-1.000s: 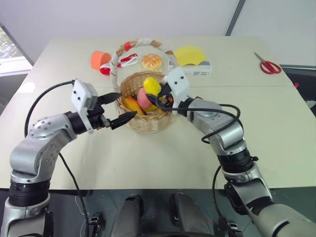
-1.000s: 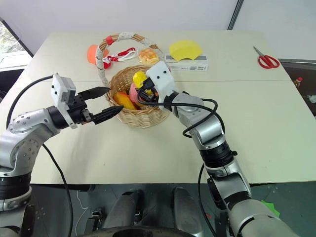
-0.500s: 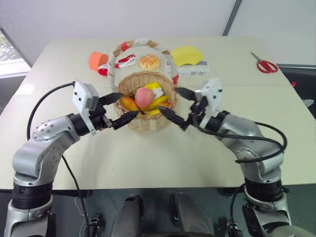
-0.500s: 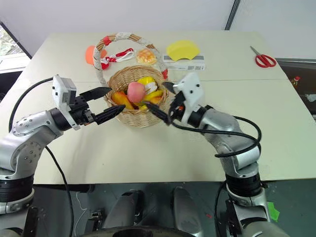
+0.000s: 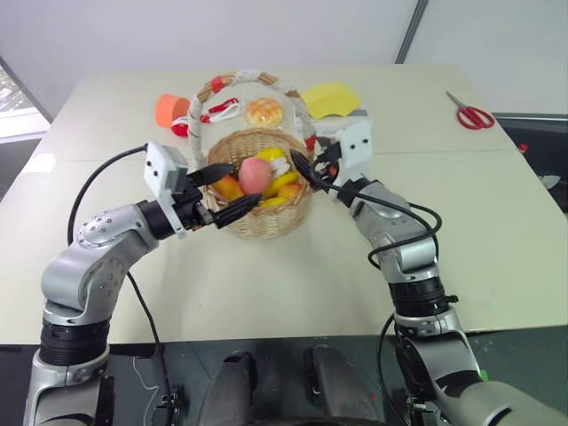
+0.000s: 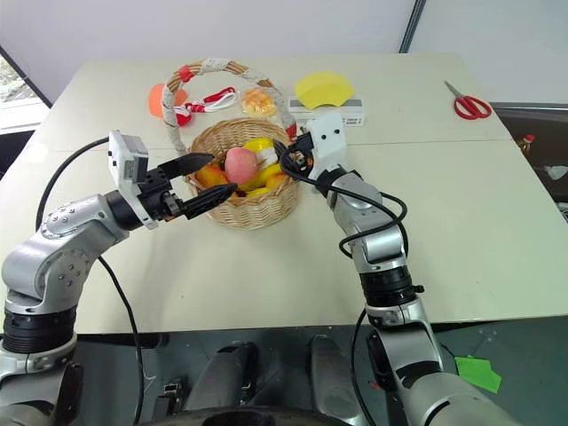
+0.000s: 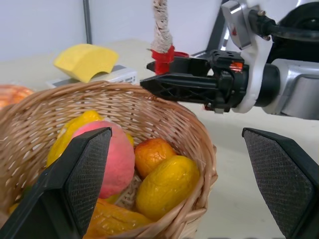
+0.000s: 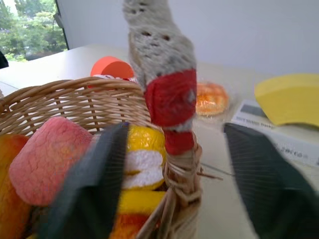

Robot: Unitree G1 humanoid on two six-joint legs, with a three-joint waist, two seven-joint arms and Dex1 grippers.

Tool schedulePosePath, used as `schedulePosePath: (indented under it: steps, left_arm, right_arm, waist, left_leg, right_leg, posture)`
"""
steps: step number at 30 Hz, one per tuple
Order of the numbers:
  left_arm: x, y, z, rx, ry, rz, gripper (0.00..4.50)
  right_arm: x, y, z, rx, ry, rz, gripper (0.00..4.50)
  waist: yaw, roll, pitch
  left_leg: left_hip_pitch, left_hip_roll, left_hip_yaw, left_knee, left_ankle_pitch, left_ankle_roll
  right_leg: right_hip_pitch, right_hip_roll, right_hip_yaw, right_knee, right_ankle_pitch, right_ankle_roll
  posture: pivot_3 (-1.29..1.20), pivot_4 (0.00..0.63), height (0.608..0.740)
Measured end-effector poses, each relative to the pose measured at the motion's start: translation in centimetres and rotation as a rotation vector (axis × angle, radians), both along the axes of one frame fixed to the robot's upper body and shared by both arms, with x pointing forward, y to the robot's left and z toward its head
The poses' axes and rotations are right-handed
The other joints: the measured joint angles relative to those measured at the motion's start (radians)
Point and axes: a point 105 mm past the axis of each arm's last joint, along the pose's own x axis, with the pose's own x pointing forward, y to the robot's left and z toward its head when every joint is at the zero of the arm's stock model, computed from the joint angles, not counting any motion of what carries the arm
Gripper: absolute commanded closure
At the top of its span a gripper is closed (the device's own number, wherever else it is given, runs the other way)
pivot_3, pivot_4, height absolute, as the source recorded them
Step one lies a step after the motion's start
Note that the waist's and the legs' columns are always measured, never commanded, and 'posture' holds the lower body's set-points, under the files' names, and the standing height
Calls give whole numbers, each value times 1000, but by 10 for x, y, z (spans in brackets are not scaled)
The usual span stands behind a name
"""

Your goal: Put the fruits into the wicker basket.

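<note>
Silver arms; black cables, fingers [image 5: 232, 209]

bun [image 5: 268, 110], yellow wedge [image 5: 330, 98], scissors [image 5: 468, 114], orange cup [image 5: 169, 109]

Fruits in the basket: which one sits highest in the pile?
The round pink peach; it rests on top of the yellow and orange fruits in the wicker basket.

We see only part of the mango [image 7: 112, 221], buried under the peach [image 7: 112, 157] inside the wicker basket [image 5: 266, 217]. The basket's handle [image 8: 164, 74] runs off the right wrist view, and the scissors [image 5: 469, 115] are too small for detail.
</note>
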Motion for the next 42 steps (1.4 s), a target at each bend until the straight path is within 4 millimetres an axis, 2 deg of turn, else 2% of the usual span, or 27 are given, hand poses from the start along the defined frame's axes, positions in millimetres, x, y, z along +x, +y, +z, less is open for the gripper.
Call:
schedulePosePath:
  steps: [3, 7, 10, 12, 16, 18, 21, 23, 25, 26, 30, 33, 37, 40, 42]
  left_arm:
    - [-2, -1, 0, 2, -5, 0, 0]
    - [-2, -3, 0, -8, -3, -6, 0]
    - [-2, -7, -1, -10, 2, -19, 0]
    - [-1, -9, 0, -15, -1, -29, 0]
    - [2, -16, -2, -25, 12, -66, 0]
    - [5, -19, -5, -36, 27, -78, 0]
    - [9, -26, -2, -32, 11, -94, 0]
    - [13, -27, -4, -20, 8, -92, 0]
    - [17, -29, -7, -8, 11, -84, 0]
    - [18, -29, -8, -7, 13, -84, 0]
    - [22, -27, -9, -3, 7, -68, 0]
    - [23, -24, -11, 1, 6, -52, 0]
    - [27, -3, -19, 23, 31, 32, 0]
    - [33, 31, -38, 41, 96, 167, 0]
    - [35, 47, -48, 30, 126, 240, 0]
  right_arm:
    - [0, -1, 1, -2, -12, -9, 4481]
    - [1, -9, 0, 7, -9, -35, 4481]
    - [0, -31, 3, 13, -29, -99, 4481]
    - [-1, -55, 8, 14, -53, -179, 4481]
    - [-8, -147, 20, -13, -103, -489, 4481]
    - [-14, -183, 20, -15, -107, -621, 4481]
    - [-16, -217, 12, 4, -74, -730, 4481]
    - [-15, -225, 3, 29, -43, -752, 4481]
    - [-16, -228, 3, 52, -44, -754, 3512]
    - [-16, -231, 2, 62, -41, -761, 3235]
    - [-19, -238, 5, 70, -49, -786, 1144]
    - [-30, -250, 9, 31, -58, -815, 1144]
    - [-52, -256, 4, -20, -40, -741, 1144]
    - [-69, -248, -9, -61, 7, -602, 1144]
    - [-77, -229, -15, -132, 30, -469, 1144]
  waist:
    - [-1, 0, 0]
    - [-1, 0, 0]
    - [2, 0, 0]
    - [5, 0, 0]
    - [24, 0, 0]
    - [23, 0, 0]
    - [13, 0, 0]
    - [-1, 1, 0]
    - [-5, 1, 0]
    - [-4, 1, 0]
    - [-1, 1, 0]
    - [5, 1, 0]
    - [6, 2, 0]
    - [-1, 2, 0]
    - [-5, 2, -1]
  left_leg:
    - [0, 0, 0, 0, 0, 0]
    - [0, 0, 0, 0, 0, 0]
    - [0, 0, 0, 0, 0, 0]
    - [-1, 0, 0, 0, 0, 0]
    - [-1, -1, 1, 0, 0, 0]
    - [-1, -1, 2, 0, 0, 0]
    - [1, -1, 5, 0, 0, 0]
    - [1, 0, 6, 0, 0, 0]
    - [1, 0, 6, 0, 0, 0]
    - [1, 0, 6, 0, 0, 0]
    - [1, 0, 6, 0, 0, 0]
    - [0, 0, 5, 0, 0, 0]
    - [0, 0, 5, 0, 0, 1]
    - [1, 0, 3, 0, 0, 1]
    - [3, 1, 4, 0, 0, 1]
  right_leg:
    - [0, 0, 0, 0, 0, 0]
    - [0, 0, 0, 0, 0, 0]
    - [0, 0, 0, 0, 0, 0]
    - [0, 0, 0, 0, 0, 0]
    - [0, -1, 0, -1, 0, 0]
    - [0, 0, 0, -1, 0, 0]
    - [0, 2, 1, 0, 0, 0]
    - [0, 3, 1, 1, 0, 0]
    - [0, 4, 1, 1, 0, 0]
    - [0, 4, 1, 1, 0, 0]
    - [0, 2, 1, 1, 0, 0]
    - [0, 1, 1, 1, 0, 0]
    - [0, 2, 1, 0, 0, 0]
    - [1, 2, 1, 0, 0, 0]
    - [1, 2, 2, 1, 0, 0]
  posture:
    - [0, 150, 740]
    - [0, 150, 740]
    - [0, 150, 740]
    - [0, 150, 740]
    - [0, 150, 740]
    - [0, 150, 740]
    - [0, 150, 740]
    - [0, 150, 740]
    - [0, 150, 740]
    - [0, 150, 740]
    - [0, 150, 740]
    - [0, 150, 740]
    - [0, 150, 740]
    - [0, 150, 740]
    - [0, 150, 740]
